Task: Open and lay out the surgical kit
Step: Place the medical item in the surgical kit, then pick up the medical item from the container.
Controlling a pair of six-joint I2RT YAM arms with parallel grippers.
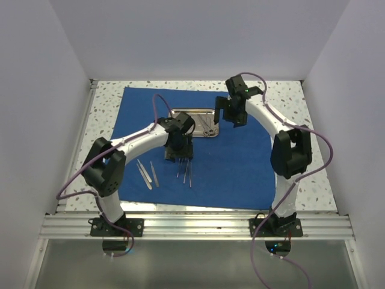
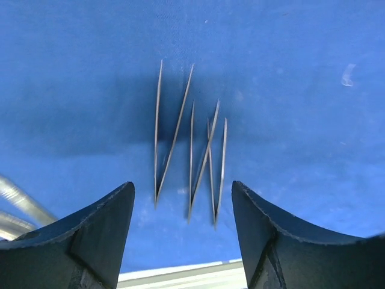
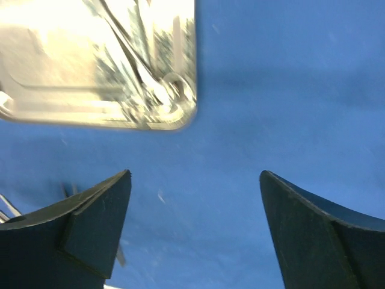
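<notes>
The royal-blue cloth wrap (image 1: 240,162) lies spread flat on the table. The small steel tray (image 1: 194,122) sits on it at the back, with scissors (image 1: 207,125) inside; it also shows in the right wrist view (image 3: 96,66). Thin silver instruments (image 1: 184,171) lie on the cloth in front of my left gripper (image 1: 179,153), which is open and empty above them; the left wrist view shows them as thin tweezers (image 2: 189,150). Three wider instruments (image 1: 147,174) lie further left. My right gripper (image 1: 231,114) is open and empty, above the cloth just right of the tray.
The speckled tabletop (image 1: 105,108) borders the cloth on all sides. A metal rail (image 1: 198,226) runs along the near edge by the arm bases. White walls enclose the table on three sides.
</notes>
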